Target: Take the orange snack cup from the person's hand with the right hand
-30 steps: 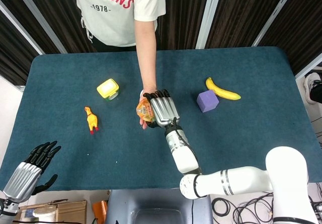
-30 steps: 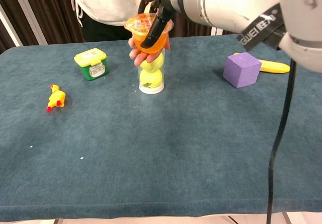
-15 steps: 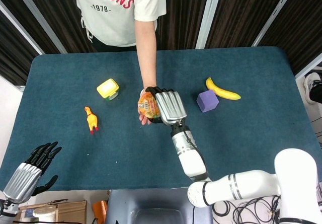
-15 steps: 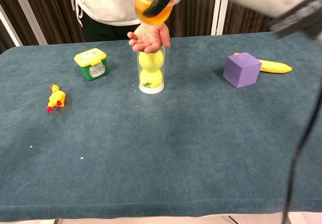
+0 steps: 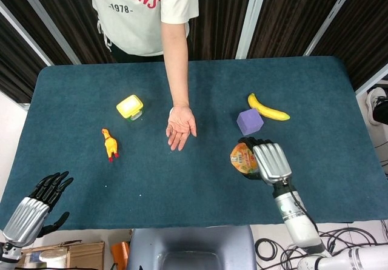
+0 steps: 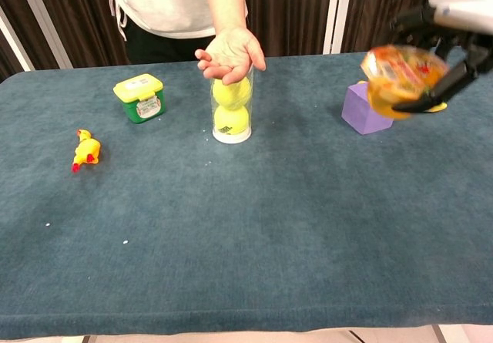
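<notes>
My right hand (image 5: 270,162) grips the orange snack cup (image 5: 242,159) and holds it in the air above the table, to the right of the person's hand (image 5: 180,127). In the chest view the orange snack cup (image 6: 394,78) appears blurred in front of the purple cube, with my right hand (image 6: 454,36) wrapped around it from the right. The person's hand (image 6: 229,53) hangs empty, palm open, over the tube of tennis balls. My left hand (image 5: 36,203) hovers above the near left table edge with its fingers spread, holding nothing.
A clear tube of tennis balls (image 6: 231,108) stands under the person's hand. A purple cube (image 5: 250,121) and a banana (image 5: 267,108) lie at the right. A yellow-lidded tub (image 5: 130,107) and a rubber chicken (image 5: 110,143) lie at the left.
My right hand lifted the orange snack cup off the person's palm and carried it to the right and nearer to me. The person's hand stays out, now empty.
</notes>
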Robot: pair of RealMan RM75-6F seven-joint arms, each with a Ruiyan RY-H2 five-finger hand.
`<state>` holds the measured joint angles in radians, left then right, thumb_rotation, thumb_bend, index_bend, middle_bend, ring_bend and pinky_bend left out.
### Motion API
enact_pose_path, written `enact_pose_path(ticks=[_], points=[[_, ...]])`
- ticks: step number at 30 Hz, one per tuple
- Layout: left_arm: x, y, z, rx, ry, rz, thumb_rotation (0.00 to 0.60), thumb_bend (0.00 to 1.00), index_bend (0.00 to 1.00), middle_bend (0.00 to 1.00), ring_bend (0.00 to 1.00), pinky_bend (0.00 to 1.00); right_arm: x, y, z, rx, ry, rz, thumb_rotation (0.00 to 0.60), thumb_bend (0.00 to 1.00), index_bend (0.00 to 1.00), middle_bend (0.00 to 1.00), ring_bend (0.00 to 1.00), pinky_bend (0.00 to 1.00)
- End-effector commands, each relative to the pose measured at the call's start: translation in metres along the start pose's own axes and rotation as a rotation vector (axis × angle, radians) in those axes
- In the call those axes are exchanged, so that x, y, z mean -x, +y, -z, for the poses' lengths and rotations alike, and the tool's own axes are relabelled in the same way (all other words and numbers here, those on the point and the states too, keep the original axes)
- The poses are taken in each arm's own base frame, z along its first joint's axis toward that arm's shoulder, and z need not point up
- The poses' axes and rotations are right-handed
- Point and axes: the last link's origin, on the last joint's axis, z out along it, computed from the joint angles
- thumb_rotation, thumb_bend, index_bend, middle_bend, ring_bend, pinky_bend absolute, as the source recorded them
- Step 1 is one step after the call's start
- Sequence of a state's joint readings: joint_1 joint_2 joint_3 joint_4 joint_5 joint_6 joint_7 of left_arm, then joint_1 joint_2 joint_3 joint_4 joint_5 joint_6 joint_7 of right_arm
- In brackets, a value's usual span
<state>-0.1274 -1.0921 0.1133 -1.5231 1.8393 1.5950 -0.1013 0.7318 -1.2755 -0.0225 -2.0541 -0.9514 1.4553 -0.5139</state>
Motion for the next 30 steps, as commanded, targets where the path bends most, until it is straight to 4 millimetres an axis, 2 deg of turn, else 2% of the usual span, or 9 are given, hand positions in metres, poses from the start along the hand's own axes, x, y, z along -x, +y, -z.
enact_pose_path(ticks=[1, 3, 8, 14, 17, 19, 24, 27, 30], points=[[0.0, 0.0, 0.002, -0.002, 0.0, -0.001, 0.6, 0.36, 0.0, 0.0, 0.0, 0.12, 0.054, 0.027, -0.006, 0.021, -0.105, 0.0, 0.6, 0.16, 0.4, 0.5, 0.38, 0.4], [0.0, -0.001, 0.002, 0.0, -0.002, 0.001, 0.6, 0.36, 0.0, 0.0, 0.0, 0.12, 0.07, 0.03, -0.01, 0.026, -0.152, 0.003, 0.6, 0.16, 0.35, 0.46, 0.36, 0.38], [-0.002, -0.003, 0.002, -0.006, 0.002, 0.006, 0.6, 0.36, 0.0, 0.0, 0.0, 0.12, 0.09, 0.032, -0.014, 0.019, -0.22, 0.049, 0.6, 0.16, 0.23, 0.37, 0.29, 0.32], [-0.001, -0.003, 0.004, -0.005, 0.001, 0.005, 0.6, 0.36, 0.0, 0.0, 0.0, 0.12, 0.097, 0.037, -0.012, 0.034, -0.253, 0.07, 0.6, 0.16, 0.18, 0.33, 0.25, 0.29], [-0.002, -0.003, 0.003, -0.002, 0.003, 0.004, 0.6, 0.36, 0.0, 0.0, 0.0, 0.12, 0.096, 0.043, -0.008, 0.04, -0.294, 0.09, 0.6, 0.16, 0.07, 0.25, 0.18, 0.23], [-0.002, -0.002, 0.003, 0.0, 0.003, 0.002, 0.6, 0.36, 0.0, 0.0, 0.0, 0.12, 0.093, 0.046, -0.005, 0.04, -0.306, 0.101, 0.6, 0.16, 0.01, 0.19, 0.13, 0.2], [0.0, -0.001, 0.004, 0.001, -0.002, -0.002, 0.6, 0.36, 0.0, 0.0, 0.0, 0.12, 0.076, 0.052, 0.013, 0.025, -0.3, 0.101, 0.6, 0.16, 0.0, 0.08, 0.04, 0.14], [0.0, -0.001, 0.003, -0.001, 0.0, -0.003, 0.6, 0.36, 0.0, 0.0, 0.0, 0.12, 0.055, 0.057, 0.033, 0.014, -0.249, 0.092, 0.6, 0.15, 0.0, 0.05, 0.0, 0.11], [-0.001, -0.001, 0.004, -0.008, 0.008, -0.003, 0.6, 0.36, 0.0, 0.0, 0.0, 0.12, 0.022, 0.07, 0.066, 0.032, -0.079, 0.112, 0.6, 0.15, 0.0, 0.03, 0.0, 0.09]])
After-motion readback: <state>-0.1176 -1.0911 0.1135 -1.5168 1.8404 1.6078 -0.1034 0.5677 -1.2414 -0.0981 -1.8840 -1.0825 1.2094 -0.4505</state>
